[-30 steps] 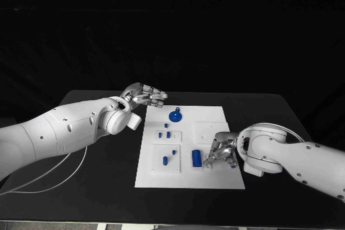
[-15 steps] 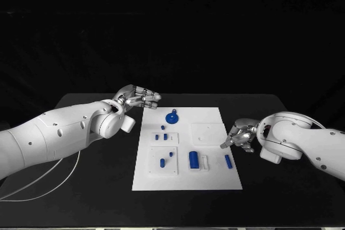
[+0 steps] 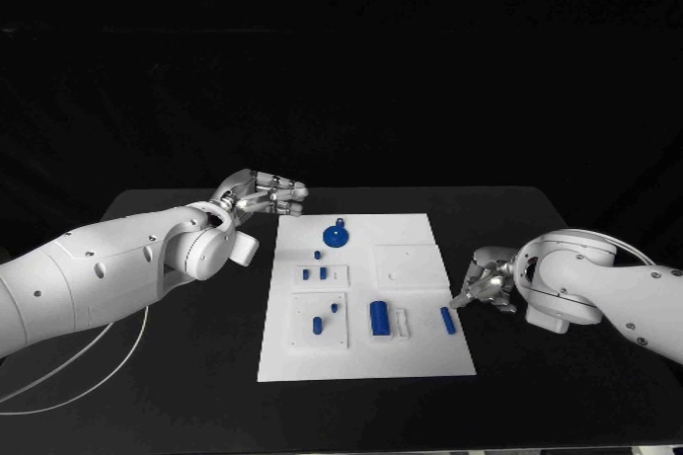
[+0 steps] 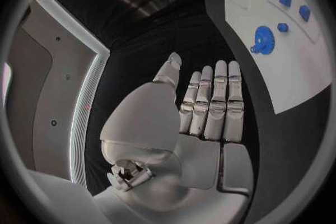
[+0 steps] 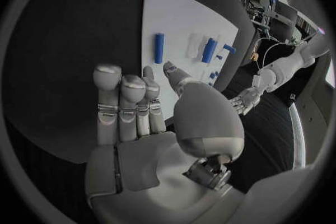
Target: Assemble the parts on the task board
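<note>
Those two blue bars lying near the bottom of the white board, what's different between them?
The blue bar nearer the board's middle is thicker and looks longer; the blue bar by the board's right edge is slimmer. The thick one lies beside a small white piece; the slim one lies closest to the right hand, which holds nothing. Both lie flat on the task board, pointing the same way.
</note>
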{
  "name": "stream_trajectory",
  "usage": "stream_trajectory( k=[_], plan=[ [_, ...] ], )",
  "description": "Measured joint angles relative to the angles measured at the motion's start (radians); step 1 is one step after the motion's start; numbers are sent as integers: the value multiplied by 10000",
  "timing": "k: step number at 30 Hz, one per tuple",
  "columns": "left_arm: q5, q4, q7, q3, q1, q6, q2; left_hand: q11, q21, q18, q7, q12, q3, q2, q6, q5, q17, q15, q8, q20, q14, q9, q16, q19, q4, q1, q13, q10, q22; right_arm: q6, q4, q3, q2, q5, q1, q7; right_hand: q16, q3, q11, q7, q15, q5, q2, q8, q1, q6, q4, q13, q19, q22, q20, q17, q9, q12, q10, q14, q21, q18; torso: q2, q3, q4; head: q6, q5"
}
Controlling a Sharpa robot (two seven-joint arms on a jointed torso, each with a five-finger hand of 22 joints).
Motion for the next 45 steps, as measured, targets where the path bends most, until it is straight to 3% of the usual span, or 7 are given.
stream_trajectory(
  k=[10,28,31,32,33,35,45],
  plan=[
    [88,33,90,0,0,-40,-20,0,0,-1,0,0,-41,0,0,0,-1,0,0,0,0,-1,0,0,-41,0,0,0,7,46,-57,-31,264,-494,-365,-202,0,186,-35,-44,0,-313,-143,1,-67,45,275,-37,0,8,0,0,62,0,-35,0,0,0,5,-23,28,-35,-32],
    [121,29,104,1,0,-29,-28,0,0,-1,0,0,-44,0,0,0,-2,0,0,0,-1,-2,0,-1,-121,0,0,0,16,-60,-217,50,709,-1059,-575,-233,0,217,-35,-66,0,-313,-255,70,-36,307,355,-32,0,27,0,18,136,0,-34,0,-40,0,5,-26,30,-139,16],
    [123,29,96,1,0,-24,-37,0,0,-1,0,0,-71,0,0,0,-3,0,0,0,-1,-2,0,-1,-148,0,0,0,15,-84,-262,6,768,-1228,-579,-219,0,280,-35,-83,0,-253,-262,69,-29,285,253,-17,0,33,0,29,1659,0,-35,0,-40,0,5,-25,30,-158,19],
    [123,29,93,1,0,-22,-40,0,0,-1,0,0,-71,0,0,0,-3,0,0,0,-1,-2,0,-1,-149,0,0,0,15,-89,-280,-30,790,-1297,-579,-215,0,270,-35,-83,0,-236,-261,68,-29,251,243,-16,0,35,0,32,2694,0,-35,0,-40,0,5,-25,29,-161,19],
    [124,29,88,1,0,-20,-44,1,0,0,0,0,-71,0,0,0,-3,0,0,0,-1,-3,0,-1,-148,0,0,0,15,-90,-296,-89,819,-1394,-593,-213,0,271,-35,-83,0,-240,-261,46,-29,212,243,-16,0,36,0,32,4723,0,-35,0,-40,0,5,-25,28,-170,19],
    [125,29,80,1,-1,-15,-49,0,0,-1,0,0,-71,0,0,0,-3,0,0,0,-1,-2,0,-1,-149,0,0,-1,15,-83,-323,-175,860,-1546,-642,-211,0,316,-35,-82,0,-469,-262,25,-30,179,201,-16,0,36,0,32,7330,0,-35,0,-40,-1,5,-24,26,-183,20],
    [126,28,42,1,-1,20,-58,0,0,-1,0,0,-71,65,0,0,-4,0,0,0,-1,-3,0,-1,-148,-65,0,-1,15,-47,-275,-391,944,-2259,-533,-143,0,390,-16,-58,0,-547,-474,23,48,150,76,-53,0,41,0,30,7329,-63,-54,0,-40,-1,1,-23,24,-231,24]
  ],
)
